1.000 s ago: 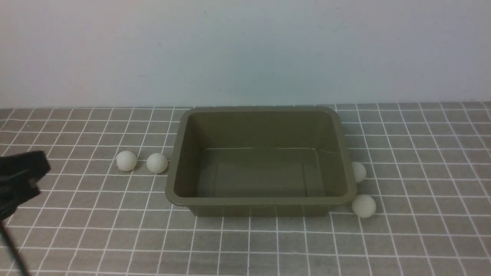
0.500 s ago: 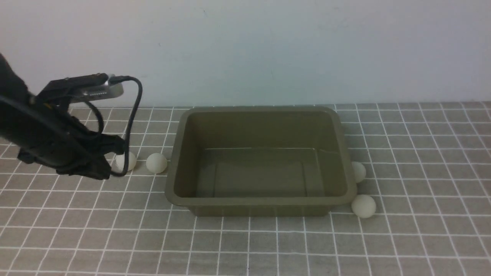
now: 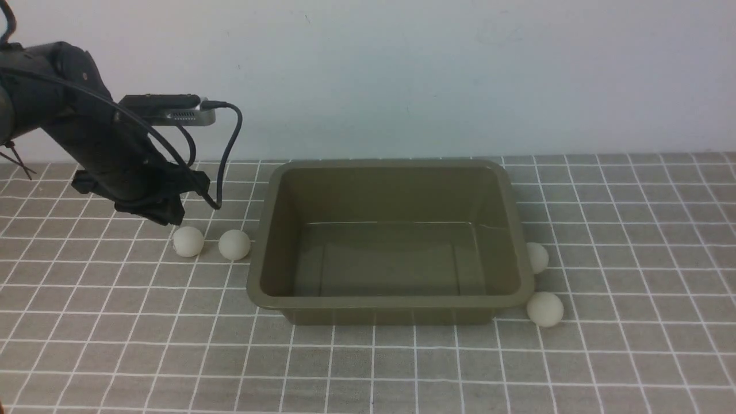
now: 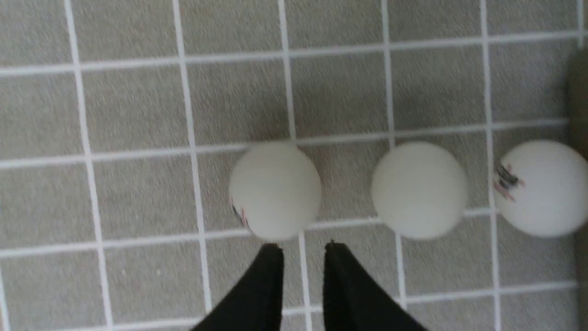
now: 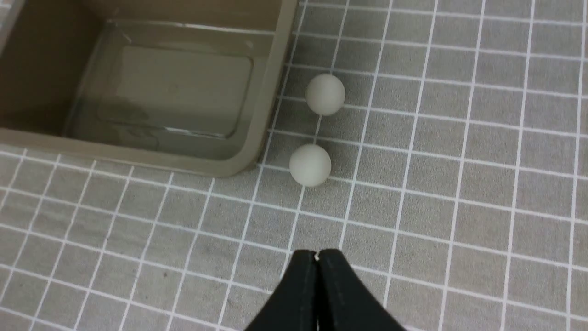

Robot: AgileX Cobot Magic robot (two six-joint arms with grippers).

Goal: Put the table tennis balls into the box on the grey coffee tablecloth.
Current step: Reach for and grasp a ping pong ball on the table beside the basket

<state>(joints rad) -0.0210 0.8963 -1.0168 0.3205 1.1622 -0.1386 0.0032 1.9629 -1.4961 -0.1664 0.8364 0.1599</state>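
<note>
Pale blue-grey wall (image 3: pixel 402 69) at the back, plain and evenly lit. Grey-brown tablecloth with a grid of thin white lines (image 3: pixel 402 368) runs edge to edge and lies flat; close up, its weave looks slightly fuzzy.

Shallow olive-brown plastic box with rounded corners and a flared rim (image 3: pixel 391 300) sits mid-cloth, its smooth floor faintly glossy. Every ball you can see lies outside it, on the cloth.

On your left of the box, three small matte white table tennis balls lie in a row: outer ball (image 4: pixel 275 191), middle ball (image 4: pixel 419 190) and inner ball (image 4: pixel 542 188). The inner one is hard by the box wall, and the front view shows only the other two. The outer and inner balls each carry a small dark-and-reddish print, too blurred to read. The middle ball shows a plain face.

Your left pincer (image 4: pixel 301 248) has its black fingers a narrow slit apart, gripping nothing, tips just short of the outer ball. A silver camera module (image 3: pixel 184 115) with a looping black cable (image 3: pixel 230 149) rides on that arm.

Your right pincer (image 5: pixel 317 255) has its tips pressed together and holds nothing. It hangs over bare cloth, apart from two more white balls on the box's right. The far ball (image 5: pixel 325 94) lies just beside the side wall, and the near ball (image 5: pixel 310 165) lies off the front corner. These two are close but not touching.
</note>
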